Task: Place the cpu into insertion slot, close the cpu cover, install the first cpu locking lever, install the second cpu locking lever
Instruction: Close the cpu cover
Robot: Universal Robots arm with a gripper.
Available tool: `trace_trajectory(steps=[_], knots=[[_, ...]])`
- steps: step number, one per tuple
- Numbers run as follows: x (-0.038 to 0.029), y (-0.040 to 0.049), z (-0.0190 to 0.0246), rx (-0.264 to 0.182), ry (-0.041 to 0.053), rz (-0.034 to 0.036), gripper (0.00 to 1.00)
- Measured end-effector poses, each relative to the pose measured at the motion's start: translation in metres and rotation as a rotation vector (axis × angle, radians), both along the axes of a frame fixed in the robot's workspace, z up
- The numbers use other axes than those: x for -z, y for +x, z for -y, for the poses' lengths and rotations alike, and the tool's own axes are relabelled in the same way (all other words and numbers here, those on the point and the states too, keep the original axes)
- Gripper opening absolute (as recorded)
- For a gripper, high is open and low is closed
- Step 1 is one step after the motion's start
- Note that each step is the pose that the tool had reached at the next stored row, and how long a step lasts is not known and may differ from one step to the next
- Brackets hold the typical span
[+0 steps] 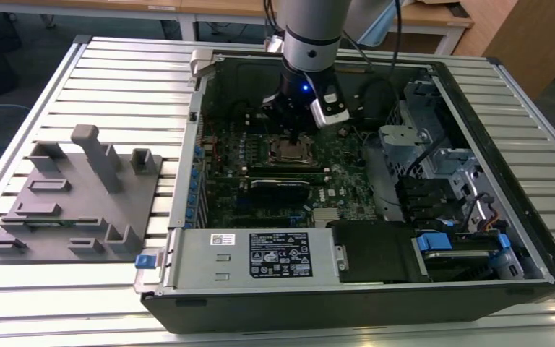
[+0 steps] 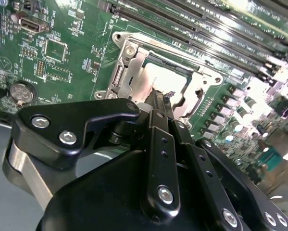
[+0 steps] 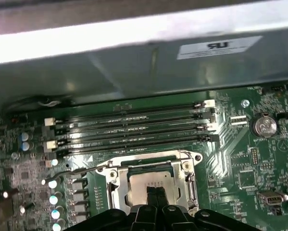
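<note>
One gripper [image 1: 291,132], fingers closed and empty, hangs over the cpu [image 1: 288,150], upper centre of the exterior view; light, stiff, fragile, probably best edge-held.

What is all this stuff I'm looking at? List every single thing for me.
table: one, silvery slats, under everything.
computer case: one, black, open, on the table.
parts tray: one, grey, at the exterior view's left of the case.
power supply box: one, grey, inside the case, beside the motherboard.
motherboard: one, green, inside the case.
memory slots: several, black, beside the insertion slot.
coin battery: one, silvery, on the motherboard.
cpu: one, pale silvery, in the insertion slot.
cpu cover: one, silvery, flat around the cpu.
arm: one, grey, reaching into the case.
gripper: one, black, shut, over the cpu.
</note>
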State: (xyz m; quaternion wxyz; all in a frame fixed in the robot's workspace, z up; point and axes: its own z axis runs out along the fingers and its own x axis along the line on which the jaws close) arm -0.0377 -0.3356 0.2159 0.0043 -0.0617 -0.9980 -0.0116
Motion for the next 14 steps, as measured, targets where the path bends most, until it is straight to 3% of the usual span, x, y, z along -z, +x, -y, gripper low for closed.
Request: trace_trajectory(steps=[3,14], knots=[[0.0,-0.0001,0.0001,-0.008,-0.0062,0.0,0.1],[0.0003,-0.003,0.0003,-0.008,-0.0064,0.0001,0.1]])
